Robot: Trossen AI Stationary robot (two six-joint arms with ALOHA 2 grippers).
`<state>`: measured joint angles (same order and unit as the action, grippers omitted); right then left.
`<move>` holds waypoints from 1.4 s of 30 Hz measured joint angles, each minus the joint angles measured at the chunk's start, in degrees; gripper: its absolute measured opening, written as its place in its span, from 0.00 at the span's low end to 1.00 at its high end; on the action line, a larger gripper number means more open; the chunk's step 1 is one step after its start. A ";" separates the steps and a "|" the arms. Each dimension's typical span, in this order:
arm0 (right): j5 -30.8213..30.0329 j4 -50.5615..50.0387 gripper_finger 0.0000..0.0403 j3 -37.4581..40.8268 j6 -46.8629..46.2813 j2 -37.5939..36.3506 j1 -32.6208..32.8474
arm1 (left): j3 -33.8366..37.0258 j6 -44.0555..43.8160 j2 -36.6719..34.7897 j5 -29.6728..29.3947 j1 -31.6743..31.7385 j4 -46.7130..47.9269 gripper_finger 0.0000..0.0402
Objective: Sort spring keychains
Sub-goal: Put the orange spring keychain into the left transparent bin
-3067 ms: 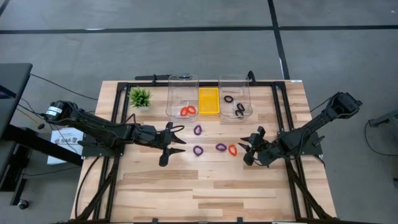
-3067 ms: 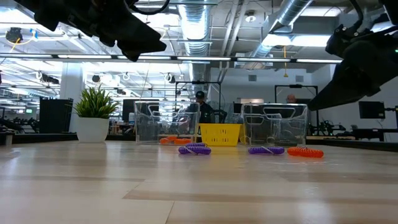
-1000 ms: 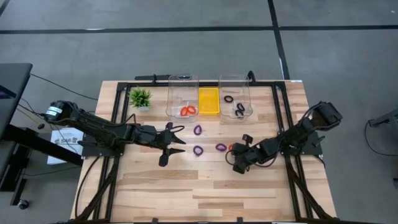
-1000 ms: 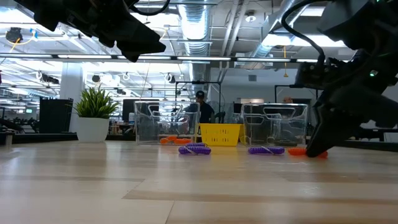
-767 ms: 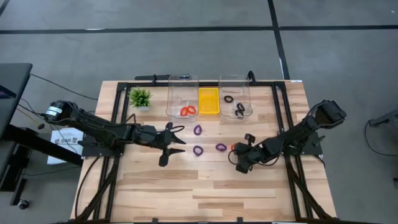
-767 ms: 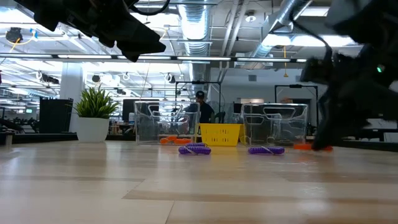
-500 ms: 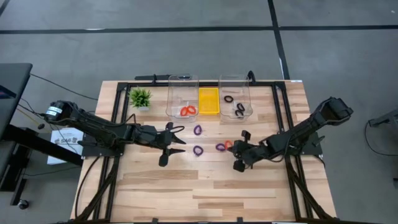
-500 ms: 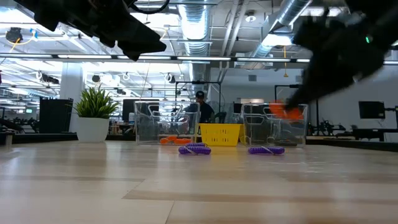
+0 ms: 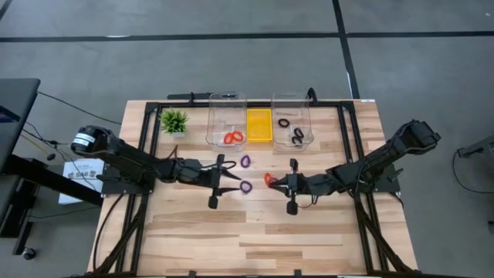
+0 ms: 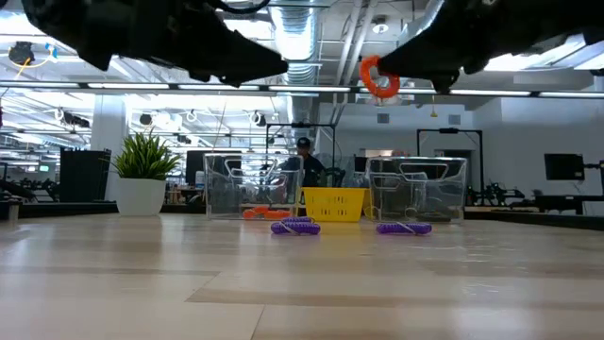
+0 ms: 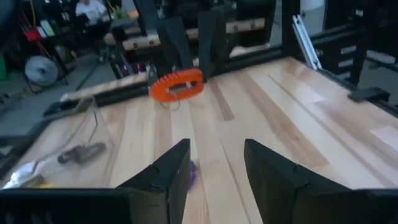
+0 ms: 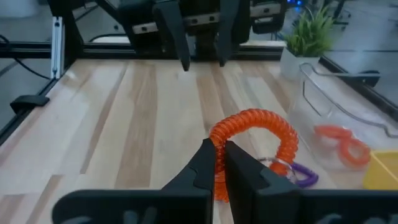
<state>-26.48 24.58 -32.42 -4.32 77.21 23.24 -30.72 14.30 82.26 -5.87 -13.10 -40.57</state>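
My right gripper is over the table's middle, shut on a red-orange spring keychain, which also shows high in the low view. My left gripper faces it, open and holding nothing, above a purple keychain. A second purple keychain lies flat farther back. Another purple one shows in the low view and lies under my right gripper in the right wrist view. Red-orange keychains lie in the left clear bin, black ones in the right clear bin. My right gripper pinches the red-orange keychain between its two fingers at one side of the coiled loop. The fingers come nearly level from the table's right. The keychain is lifted clear of the table, its loop standing out beyond the fingertips.
A yellow bin sits between the two clear bins at the far side. A small green plant stands at the far left. A black frame runs around the board. Bare wood fills the near half.
My right gripper has taken the red-orange keychain off the table, lifted it well clear and carried it toward the table's left. My left gripper has moved toward the table's right, closer to the purple keychains. The purple keychains have stayed where they were.
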 joint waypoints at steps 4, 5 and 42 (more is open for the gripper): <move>1.99 2.25 0.02 0.00 1.31 0.03 -0.01 | 0.00 0.07 2.29 0.11 0.51 -4.91 0.37; 2.75 3.17 0.02 -0.01 1.36 0.41 -0.03 | 0.00 0.07 2.87 0.15 0.80 -5.98 0.37; 32.53 18.98 0.03 -9.09 4.38 19.60 -9.75 | -3.08 0.05 11.89 18.56 4.37 -10.87 0.37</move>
<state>6.04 43.56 -41.52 0.05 96.81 13.48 -33.80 14.35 94.15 12.69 -8.73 -51.44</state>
